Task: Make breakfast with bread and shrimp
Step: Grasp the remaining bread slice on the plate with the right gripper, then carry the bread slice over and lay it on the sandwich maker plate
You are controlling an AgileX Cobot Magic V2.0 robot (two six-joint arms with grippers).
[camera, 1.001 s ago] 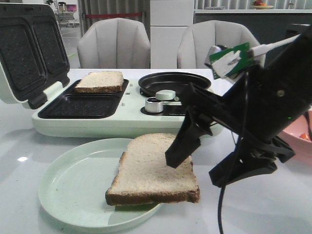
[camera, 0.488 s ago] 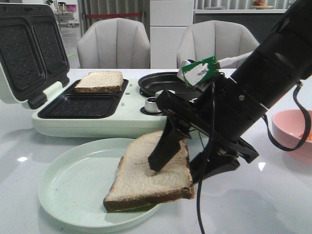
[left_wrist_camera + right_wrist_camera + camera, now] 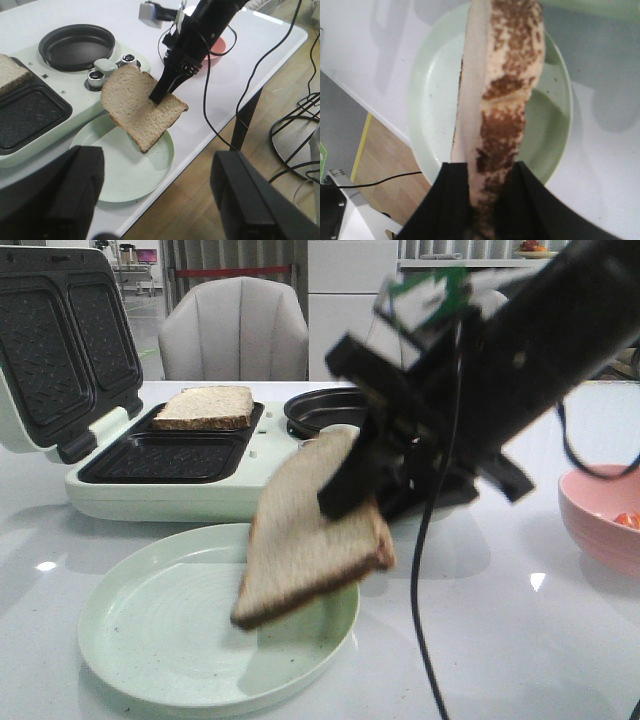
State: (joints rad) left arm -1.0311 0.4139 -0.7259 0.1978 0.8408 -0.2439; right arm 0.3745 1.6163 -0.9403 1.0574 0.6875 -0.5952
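Your right tool [image 3: 365,502] is clenched on a bread slice [image 3: 312,530] hanging tilted above the green plate [image 3: 150,640], so carry it level to the sandwich maker's empty tray [image 3: 165,458].

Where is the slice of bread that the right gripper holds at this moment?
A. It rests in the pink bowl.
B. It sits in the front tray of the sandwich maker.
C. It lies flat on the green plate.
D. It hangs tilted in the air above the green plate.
D: the right gripper pinches the held bread slice by one edge, and it hangs tilted with its lower corner clear of the green plate.
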